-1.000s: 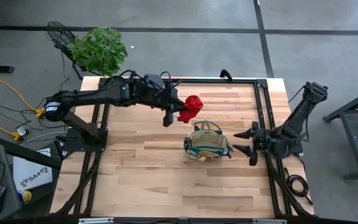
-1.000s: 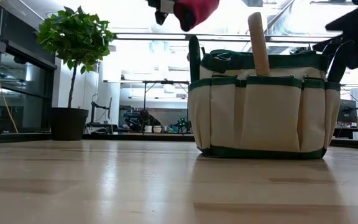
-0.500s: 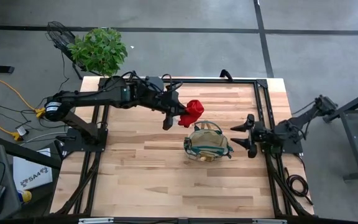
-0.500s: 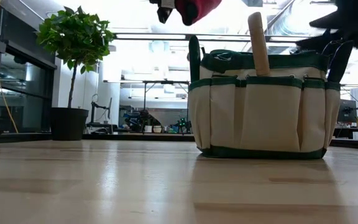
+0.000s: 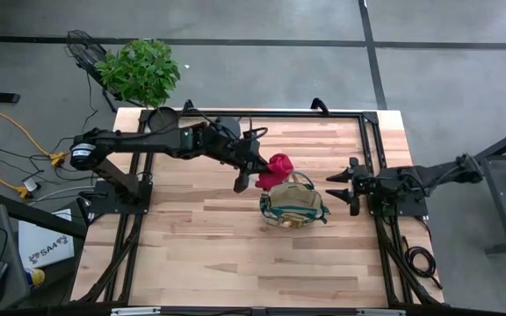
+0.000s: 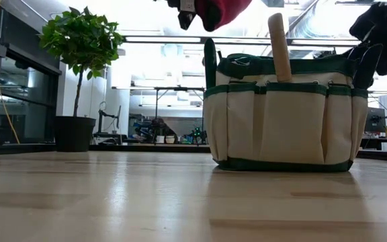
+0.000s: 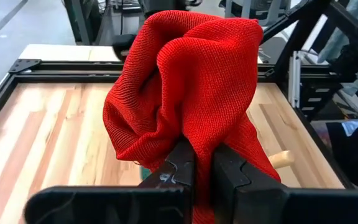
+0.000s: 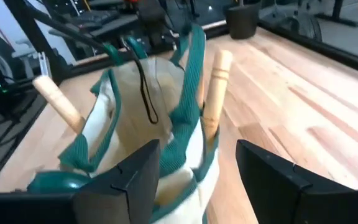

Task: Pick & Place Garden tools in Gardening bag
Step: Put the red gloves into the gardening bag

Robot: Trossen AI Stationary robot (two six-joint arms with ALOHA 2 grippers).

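We see the left gripper (image 5: 255, 173), fingers clenched on the red glove (image 5: 276, 168) bunched above them, gardening bag (image 5: 293, 201) just beyond, right gripper (image 5: 344, 187) spread apart beside the bag, wooden handles (image 6: 279, 47) standing upright.

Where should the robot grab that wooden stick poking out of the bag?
Probably by the bare top of the wooden handle, coming straight down from above: it stands nearly upright, clear above the gardening bag's rim, while its lower part is tucked inside a pocket.

likely a lab or workshop: concrete floor (image 5: 262, 22), exposed ceiling ducts (image 6: 314, 23), workbenches (image 6: 160, 114) behind.
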